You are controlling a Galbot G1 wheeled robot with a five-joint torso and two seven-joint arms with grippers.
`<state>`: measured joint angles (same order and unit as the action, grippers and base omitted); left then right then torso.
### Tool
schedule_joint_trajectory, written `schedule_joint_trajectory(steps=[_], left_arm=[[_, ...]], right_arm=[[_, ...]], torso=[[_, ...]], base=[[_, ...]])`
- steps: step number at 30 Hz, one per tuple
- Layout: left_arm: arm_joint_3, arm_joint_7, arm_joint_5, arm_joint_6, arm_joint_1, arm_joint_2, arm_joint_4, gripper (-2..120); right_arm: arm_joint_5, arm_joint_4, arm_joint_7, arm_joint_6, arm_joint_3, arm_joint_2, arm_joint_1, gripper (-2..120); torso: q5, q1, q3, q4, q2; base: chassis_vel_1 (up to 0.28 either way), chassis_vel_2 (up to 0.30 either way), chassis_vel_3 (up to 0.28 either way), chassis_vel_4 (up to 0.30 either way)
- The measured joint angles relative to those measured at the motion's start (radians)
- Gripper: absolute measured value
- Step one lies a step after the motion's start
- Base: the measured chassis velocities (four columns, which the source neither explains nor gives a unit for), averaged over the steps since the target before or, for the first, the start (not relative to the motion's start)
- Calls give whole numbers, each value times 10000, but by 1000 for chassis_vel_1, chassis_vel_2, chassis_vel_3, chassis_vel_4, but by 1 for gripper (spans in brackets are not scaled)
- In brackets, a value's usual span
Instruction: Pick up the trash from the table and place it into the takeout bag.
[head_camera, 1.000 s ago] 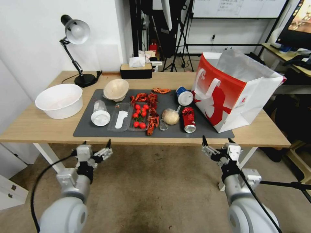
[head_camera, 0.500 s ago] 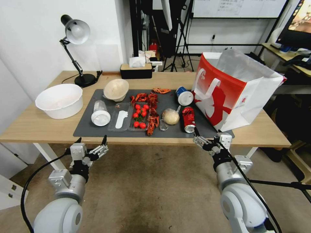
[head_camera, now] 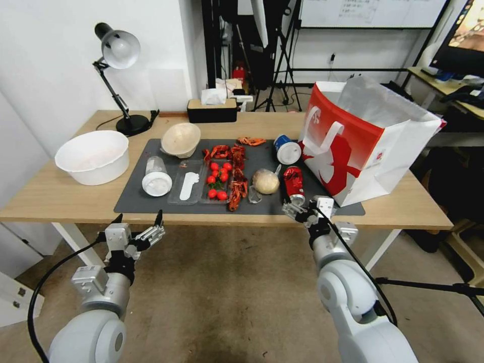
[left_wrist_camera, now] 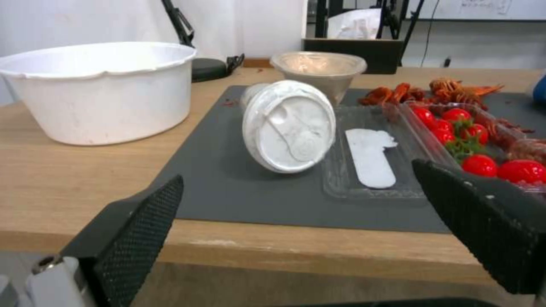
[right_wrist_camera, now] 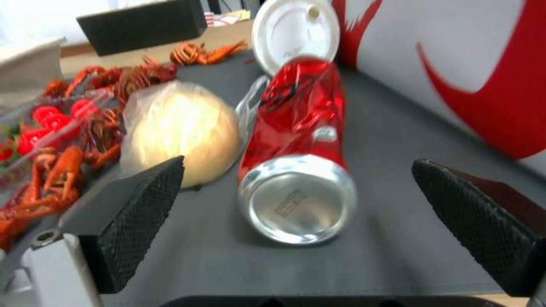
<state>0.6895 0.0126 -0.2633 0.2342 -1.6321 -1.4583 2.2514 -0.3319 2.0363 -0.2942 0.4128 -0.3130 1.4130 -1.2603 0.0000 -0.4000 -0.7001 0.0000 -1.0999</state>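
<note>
Trash nearest the jaws is the red drink can [right_wrist_camera: 298,157], lying on its side on the bench's dark mat [right_wrist_camera: 375,238], silver base toward the right gripper [right_wrist_camera: 298,221] and long axis running straight away from it. Those jaws stand wide apart, one either side of the base, not touching. The left gripper [head_camera: 138,229] waits, jaws apart, in front of the bench edge, well away from the can.

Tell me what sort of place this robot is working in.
Probably an office or lab corner set up for recording. A light-wood table carries a desk lamp and a tissue box; behind it stand tripods and a whiteboard, with another desk and screen to the right.
</note>
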Motion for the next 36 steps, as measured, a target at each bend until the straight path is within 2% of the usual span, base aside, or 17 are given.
schedule_joint_trajectory(steps=[5,8,12,16,19,28,33,36], left_arm=[[47,-1,11,-59,-11,-20,-11,100],[78,-1,13,-96,-14,-28,-30,100],[99,-1,32,-177,-27,-50,-71,100],[100,-1,45,-191,-34,-61,-82,100],[98,-4,74,-211,-35,-64,-84,100],[87,-15,95,-223,-57,-54,-84,100],[85,-18,103,-252,-75,-49,-84,100],[23,-20,152,-285,-79,-68,-84,100]], right_arm=[[-22,-347,-100,45,131,50,226,100],[-65,-510,-166,75,198,56,339,95],[-98,-650,-225,81,293,108,425,78],[-99,-642,-225,87,303,112,405,69],[-99,-577,-225,95,299,99,353,53],[-73,-153,-225,103,216,79,160,52],[-36,983,-56,151,36,-30,-254,52],[-476,1792,589,-158,-164,-371,-412,52]], torso=[[-1,-1,0,0,0],[-1,-1,2,-1,0],[-1,0,2,0,0],[-1,0,2,0,0],[-1,0,2,-1,0],[1,1,1,1,0],[0,2,2,-1,-1],[-1,3,2,-1,-1]], base=[[0,0,0,0],[0,0,0,0],[0,0,0,0],[0,0,0,0],[0,0,0,0],[0,0,0,0],[0,0,0,0],[0,0,0,0]])
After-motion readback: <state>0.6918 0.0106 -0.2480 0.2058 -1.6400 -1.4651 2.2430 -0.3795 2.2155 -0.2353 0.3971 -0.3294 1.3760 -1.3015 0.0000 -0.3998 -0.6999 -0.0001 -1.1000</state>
